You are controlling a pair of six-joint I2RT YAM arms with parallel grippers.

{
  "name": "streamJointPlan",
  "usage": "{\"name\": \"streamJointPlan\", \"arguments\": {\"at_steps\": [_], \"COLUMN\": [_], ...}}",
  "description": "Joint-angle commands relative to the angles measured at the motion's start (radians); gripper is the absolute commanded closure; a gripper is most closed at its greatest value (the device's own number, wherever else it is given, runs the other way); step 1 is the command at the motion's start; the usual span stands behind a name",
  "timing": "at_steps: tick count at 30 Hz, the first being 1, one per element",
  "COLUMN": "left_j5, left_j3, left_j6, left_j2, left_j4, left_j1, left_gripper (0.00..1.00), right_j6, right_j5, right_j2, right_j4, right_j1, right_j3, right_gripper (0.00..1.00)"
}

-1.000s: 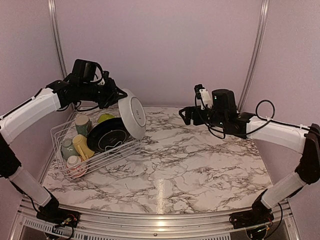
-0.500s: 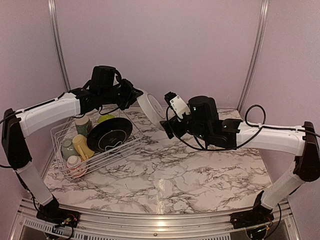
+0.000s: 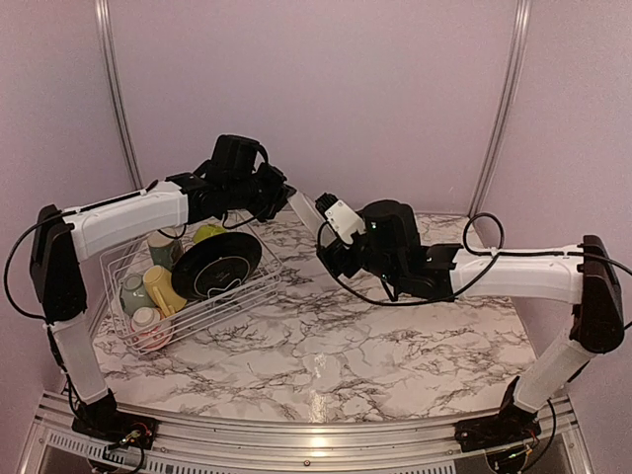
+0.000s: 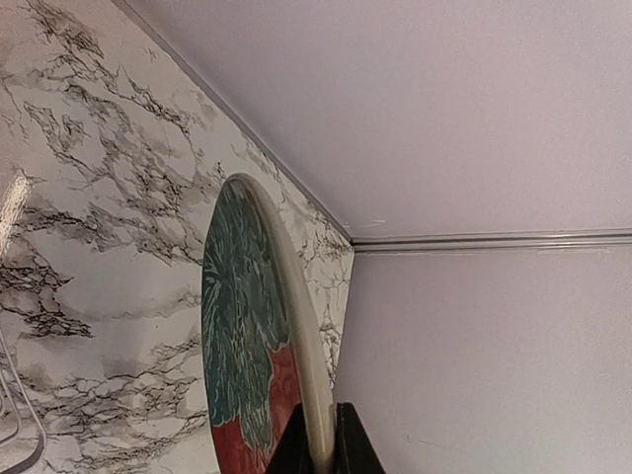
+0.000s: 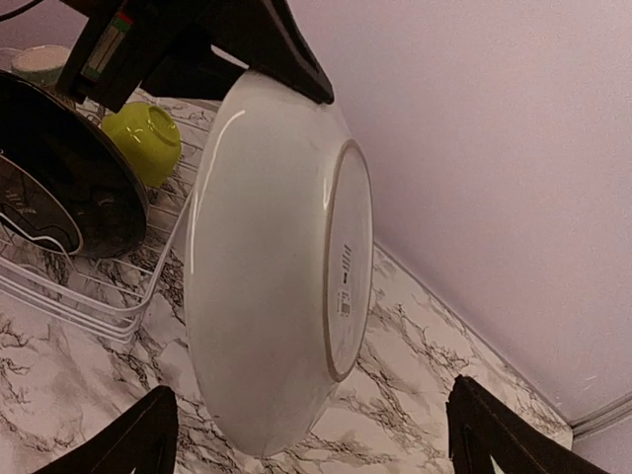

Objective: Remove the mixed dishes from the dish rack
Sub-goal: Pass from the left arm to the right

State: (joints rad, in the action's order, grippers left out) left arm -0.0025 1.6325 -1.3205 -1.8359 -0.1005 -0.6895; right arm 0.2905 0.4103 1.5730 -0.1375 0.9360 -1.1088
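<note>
My left gripper (image 3: 288,200) is shut on the rim of a red patterned plate (image 3: 302,212) and holds it on edge in the air, right of the dish rack (image 3: 237,301). In the left wrist view the fingertips (image 4: 326,439) pinch the cream rim, and the plate's (image 4: 242,326) face shows red and teal. My right gripper (image 3: 329,245) is open just beside it. In the right wrist view its fingers (image 5: 138,439) stand wide on either side of the plate's white underside (image 5: 267,267), not touching it.
The white wire rack holds a black plate (image 3: 217,265), a lime-green bowl (image 3: 207,234), a yellow mug (image 3: 163,288) and other mugs (image 3: 135,293). Marble tabletop (image 3: 375,336) spreads to the right and front. A wall stands close behind.
The left arm has carried the plate rightward, away from the rack, and turned it edge-on. The right arm has swung left to meet it, so its open fingers now flank the plate.
</note>
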Motion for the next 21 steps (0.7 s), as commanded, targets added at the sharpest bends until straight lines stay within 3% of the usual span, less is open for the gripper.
{"name": "streamJointPlan", "arguments": {"at_steps": [1, 10, 13, 21], "left_j5": [-0.031, -0.037, -0.051, -0.067], "left_j3": [0.095, 0.136, 0.116, 0.113], "left_j6": [-0.050, -0.085, -0.115, -0.157], "left_j2": [0.005, -0.005, 0.006, 0.003], "left_j4": [0.102, 0.013, -0.014, -0.049], "left_j1": [-0.014, -0.036, -0.038, -0.051], "left_gripper": [1.00, 1.00, 1.00, 1.00], "right_j6": [0.008, 0.075, 0.108, 0.129], "right_j5": [0.014, 0.151, 0.141, 0.187], "right_j2": [-0.009, 0.095, 0.126, 0.203], "right_j4": [-0.063, -0.223, -0.246, -0.335], "right_j1": [0.004, 0.000, 0.000, -0.002], "right_j3": [0.033, 0.025, 0.007, -0.009], "right_gripper": [0.09, 0.16, 0.29, 0.41]}}
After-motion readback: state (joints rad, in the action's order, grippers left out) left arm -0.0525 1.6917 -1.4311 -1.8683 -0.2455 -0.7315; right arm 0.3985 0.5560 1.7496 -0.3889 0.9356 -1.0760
